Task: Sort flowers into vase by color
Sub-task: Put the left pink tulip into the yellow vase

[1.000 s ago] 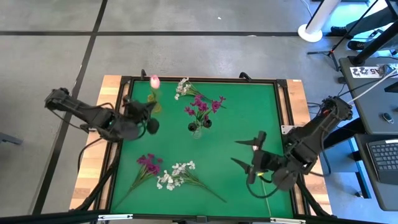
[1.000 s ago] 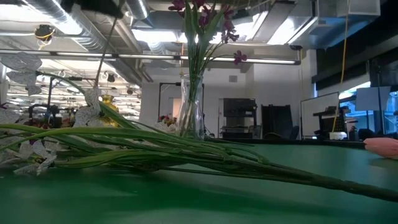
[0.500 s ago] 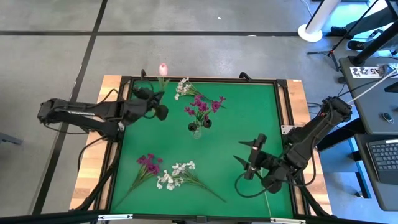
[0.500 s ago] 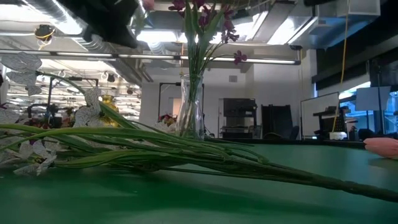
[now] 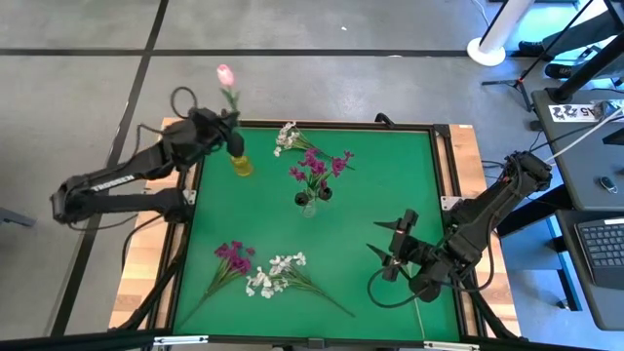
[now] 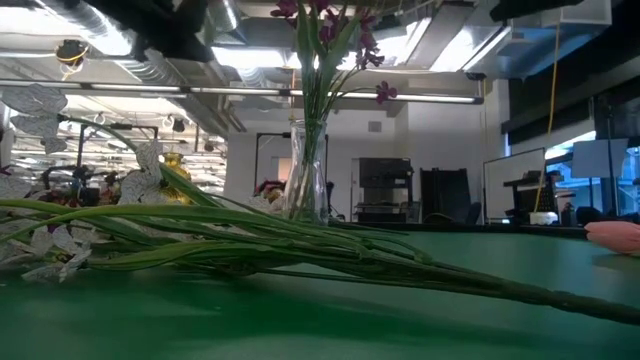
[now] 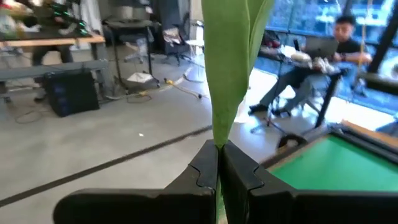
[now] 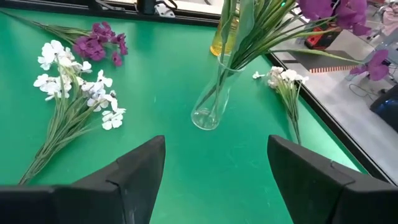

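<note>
On the green surface (image 5: 390,185) we see a clear glass vase (image 5: 308,204) near the middle, and it holds magenta flowers (image 5: 314,167) that stand upright. Just beside it, toward the far edge, a small white cluster (image 5: 287,136) lies flat. At the near left part of the surface lie a magenta spray (image 5: 233,257) and, touching it, a bunch of white flowers (image 5: 275,273) with long green stems.

The left gripper (image 5: 230,139) is at the far left corner of the surface, and its fingers are closed on the green stem of a pink tulip bud (image 5: 225,74). The bud is raised in the air and reaches out past the far edge. A small yellow vase (image 5: 242,164) stands just below this gripper.

The right gripper (image 5: 385,251) is at the near right part of the surface, well apart from the flowers. Its fingers (image 8: 140,168) stand wide apart and hold nothing.
</note>
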{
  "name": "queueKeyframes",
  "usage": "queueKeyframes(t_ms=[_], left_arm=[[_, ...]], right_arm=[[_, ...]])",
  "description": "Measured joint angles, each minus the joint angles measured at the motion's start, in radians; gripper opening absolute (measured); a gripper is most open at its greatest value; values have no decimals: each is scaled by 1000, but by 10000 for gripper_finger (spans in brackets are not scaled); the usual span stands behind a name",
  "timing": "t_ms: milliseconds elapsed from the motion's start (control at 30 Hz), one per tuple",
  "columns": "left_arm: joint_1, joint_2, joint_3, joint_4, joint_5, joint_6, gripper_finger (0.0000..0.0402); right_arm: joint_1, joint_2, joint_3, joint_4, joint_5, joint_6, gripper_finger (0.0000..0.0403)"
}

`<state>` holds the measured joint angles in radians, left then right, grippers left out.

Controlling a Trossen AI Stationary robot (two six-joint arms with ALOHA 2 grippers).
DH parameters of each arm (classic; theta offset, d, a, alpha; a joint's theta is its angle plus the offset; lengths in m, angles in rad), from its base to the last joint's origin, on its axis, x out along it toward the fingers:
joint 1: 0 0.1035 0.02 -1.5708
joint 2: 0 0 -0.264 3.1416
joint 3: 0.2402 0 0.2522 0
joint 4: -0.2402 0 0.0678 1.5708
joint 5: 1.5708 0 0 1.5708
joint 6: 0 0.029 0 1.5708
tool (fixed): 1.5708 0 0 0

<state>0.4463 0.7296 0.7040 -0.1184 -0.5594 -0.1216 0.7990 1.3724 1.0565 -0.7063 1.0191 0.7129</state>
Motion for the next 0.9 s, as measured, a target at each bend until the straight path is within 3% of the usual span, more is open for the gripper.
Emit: queueKeyframes(t_ms=[200,433,667,900], left_arm=[[52,-99,0,-108,46,-6,0],[73,-106,0,-176,19,-26,0],[99,-74,-9,-163,16,-29,0],[117,-55,-139,-39,22,-38,0]], right_arm=[[0,0,0,1,0,22,280],[0,0,0,30,1,24,280],[0,0,0,35,1,24,280],[-1,0,0,35,1,24,280]])
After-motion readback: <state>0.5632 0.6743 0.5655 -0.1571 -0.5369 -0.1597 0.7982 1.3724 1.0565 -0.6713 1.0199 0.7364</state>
